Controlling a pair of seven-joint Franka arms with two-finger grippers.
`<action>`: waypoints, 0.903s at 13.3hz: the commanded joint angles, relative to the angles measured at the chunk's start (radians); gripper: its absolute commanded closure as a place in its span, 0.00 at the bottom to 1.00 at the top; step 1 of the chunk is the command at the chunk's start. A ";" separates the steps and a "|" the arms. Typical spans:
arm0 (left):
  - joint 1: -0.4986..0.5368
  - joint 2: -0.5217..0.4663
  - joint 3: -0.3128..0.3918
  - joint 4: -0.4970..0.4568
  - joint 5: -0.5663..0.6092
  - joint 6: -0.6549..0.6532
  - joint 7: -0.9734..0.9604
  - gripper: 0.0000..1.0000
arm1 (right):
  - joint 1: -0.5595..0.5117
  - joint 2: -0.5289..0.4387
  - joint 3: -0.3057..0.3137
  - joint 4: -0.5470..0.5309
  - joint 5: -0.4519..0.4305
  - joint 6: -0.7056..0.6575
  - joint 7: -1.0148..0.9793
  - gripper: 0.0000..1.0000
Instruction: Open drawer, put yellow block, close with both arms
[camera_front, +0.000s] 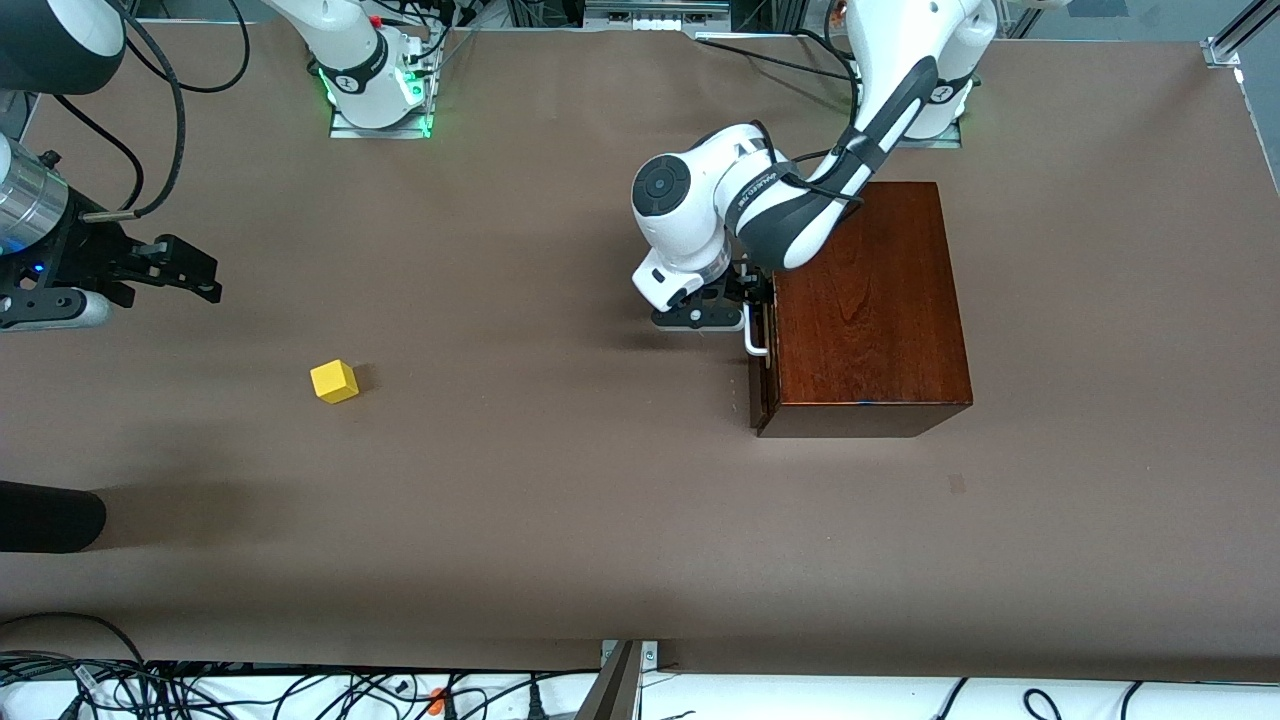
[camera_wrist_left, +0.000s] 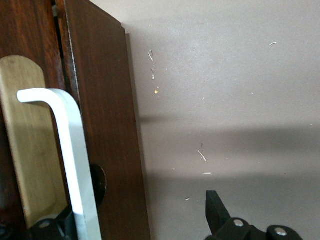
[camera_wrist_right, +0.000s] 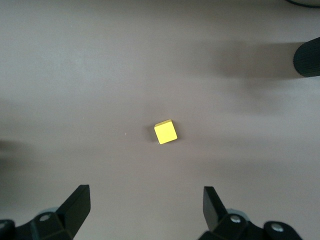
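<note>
The dark wooden box (camera_front: 870, 300) stands toward the left arm's end of the table. Its drawer front (camera_front: 762, 395) carries a white loop handle (camera_front: 756, 338). In the left wrist view a thin dark gap shows between the drawer front (camera_wrist_left: 107, 125) and the box. My left gripper (camera_front: 742, 300) is open, with the handle (camera_wrist_left: 75, 165) between its fingers and not clamped. The yellow block (camera_front: 334, 381) lies on the table toward the right arm's end. My right gripper (camera_front: 203, 272) hangs open and empty above the table beside the block (camera_wrist_right: 165, 132).
A black rounded object (camera_front: 50, 515) juts in at the right arm's end, nearer the front camera than the block; it also shows in the right wrist view (camera_wrist_right: 307, 57). Cables (camera_front: 200, 690) lie along the near edge. Brown tabletop (camera_front: 550, 480) spreads between block and box.
</note>
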 joint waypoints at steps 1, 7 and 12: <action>-0.033 0.017 -0.004 0.016 0.026 0.032 -0.032 0.00 | -0.004 0.003 0.004 0.015 0.002 -0.003 0.005 0.00; -0.051 0.046 -0.005 0.041 0.011 0.163 -0.032 0.00 | -0.004 0.003 0.004 0.015 0.002 -0.003 0.005 0.00; -0.080 0.109 -0.005 0.159 -0.055 0.166 -0.031 0.00 | -0.006 0.003 0.004 0.015 0.002 -0.003 0.000 0.00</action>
